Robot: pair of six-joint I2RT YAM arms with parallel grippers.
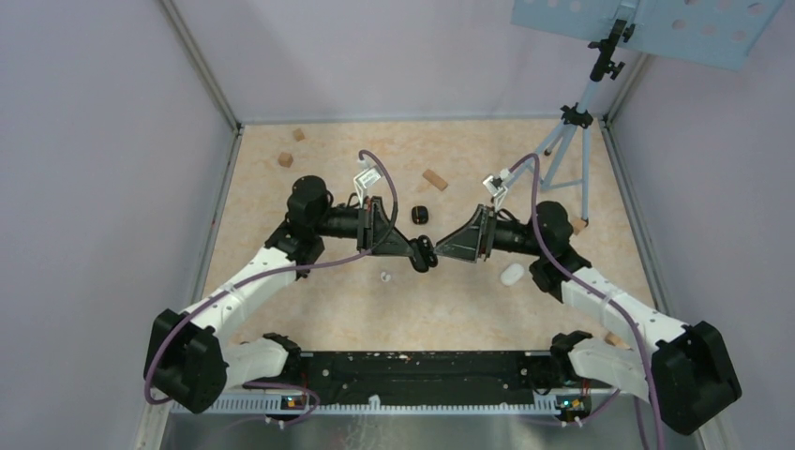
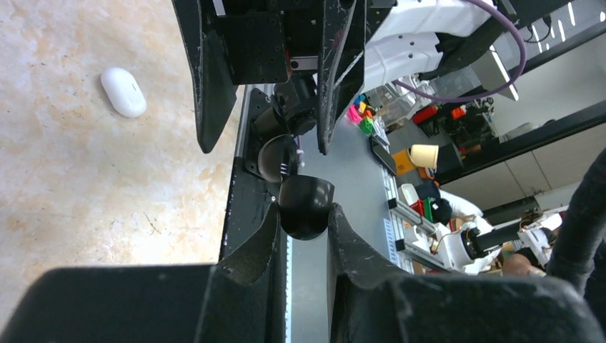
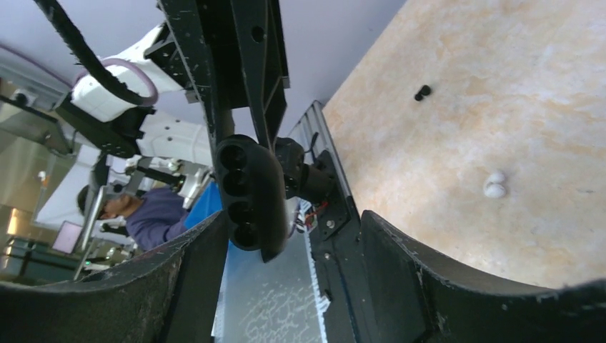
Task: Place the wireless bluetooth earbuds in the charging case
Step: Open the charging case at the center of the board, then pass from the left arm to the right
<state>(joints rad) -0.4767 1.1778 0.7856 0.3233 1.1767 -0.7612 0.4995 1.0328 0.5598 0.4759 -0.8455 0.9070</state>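
My left claw (image 2: 304, 218) is clamped on the open black case (image 3: 246, 189), its sockets facing my right claw (image 3: 293, 225), whose fingers stand apart and empty. On the table (image 3: 514, 114), beyond the right claw, lie a white earbud (image 3: 494, 184) and, farther off, a black earbud (image 3: 422, 92). I think it is best to hold the case steady, fetch the black one, and align its stem to a socket.

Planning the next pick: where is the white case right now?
In the top view the white case lies on the table, right of centre, just beside the right arm.
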